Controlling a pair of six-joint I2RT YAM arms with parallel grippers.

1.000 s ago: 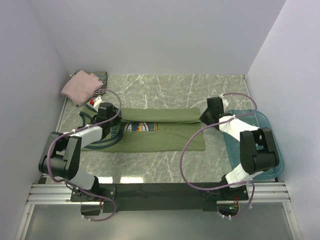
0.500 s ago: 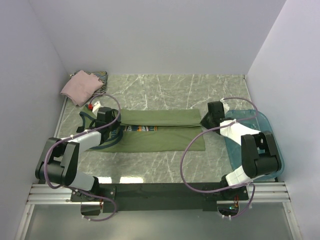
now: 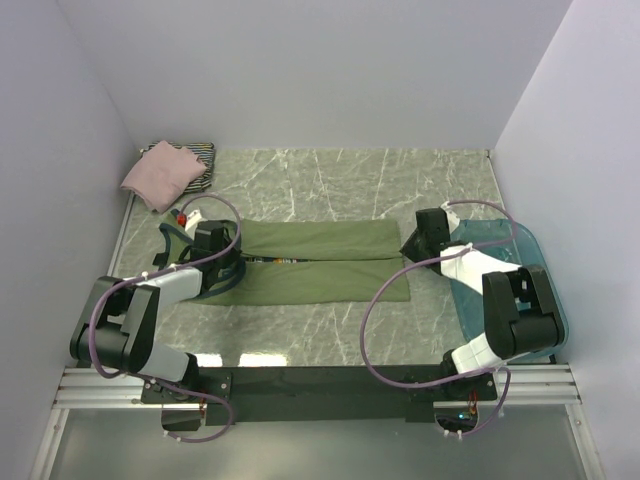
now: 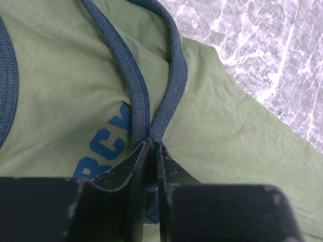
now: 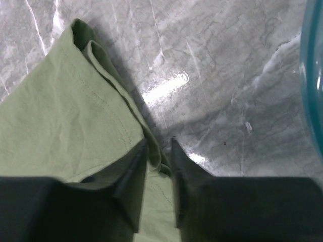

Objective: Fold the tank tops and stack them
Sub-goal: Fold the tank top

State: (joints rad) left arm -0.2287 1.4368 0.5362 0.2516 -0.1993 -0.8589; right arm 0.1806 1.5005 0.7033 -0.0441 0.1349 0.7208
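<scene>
The olive-green tank top (image 3: pixel 315 265) lies across the middle of the table, its far long side folded over toward the near side so only a thin strip of the chest print shows. My left gripper (image 3: pixel 222 256) is shut on its navy trim (image 4: pixel 151 108) at the left end; blue print letters show beside the fingers (image 4: pixel 126 166). My right gripper (image 3: pixel 408 250) is opening on the folded hem edge (image 5: pixel 159 151) at the right end. The pale pink tank top (image 3: pixel 160 175) lies folded on the black-and-white striped one (image 3: pixel 200 155) at the far left corner.
A translucent teal tub (image 3: pixel 520 270) stands at the right, under my right arm; its rim shows in the right wrist view (image 5: pixel 313 75). A small red and white part of my left wrist shows near the stack. White walls close the table on three sides.
Both grippers have carried the tank top's far edge toward the near side, folding it over. The chest print, wide open a second ago, is now almost covered.
</scene>
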